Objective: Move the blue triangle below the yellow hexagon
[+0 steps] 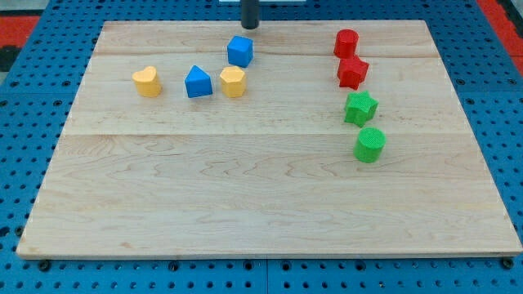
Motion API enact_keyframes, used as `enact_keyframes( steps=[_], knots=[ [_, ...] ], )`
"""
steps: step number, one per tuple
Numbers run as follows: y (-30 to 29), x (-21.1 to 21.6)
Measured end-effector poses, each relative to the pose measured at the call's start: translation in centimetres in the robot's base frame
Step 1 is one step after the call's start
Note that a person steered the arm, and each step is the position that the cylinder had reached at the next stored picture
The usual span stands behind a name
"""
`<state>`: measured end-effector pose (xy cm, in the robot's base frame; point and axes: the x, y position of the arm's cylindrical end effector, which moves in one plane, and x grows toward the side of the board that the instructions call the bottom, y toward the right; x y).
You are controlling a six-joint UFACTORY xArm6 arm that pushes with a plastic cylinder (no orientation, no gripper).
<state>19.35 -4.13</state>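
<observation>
The blue triangle (198, 82) sits on the wooden board at the upper left, just left of the yellow hexagon (233, 82) and nearly touching it. My tip (249, 26) is at the view's top, above and slightly right of the blue cube (240, 51), which lies just above the yellow hexagon. The tip is well above and to the right of the blue triangle.
A yellow heart (147, 82) lies left of the blue triangle. On the right, a column runs downward: red cylinder (346, 42), red star (353, 72), green star (360, 108), green cylinder (369, 144). The board (261, 204) lies on a blue pegboard.
</observation>
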Motion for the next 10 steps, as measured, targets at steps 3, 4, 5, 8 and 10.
enact_keyframes(
  steps=[3, 4, 5, 8, 10],
  knots=[
    [-4.8, 8.9],
    [-6.0, 11.8],
    [-7.8, 14.4],
    [-9.3, 20.6],
    [-4.9, 21.5]
  ],
)
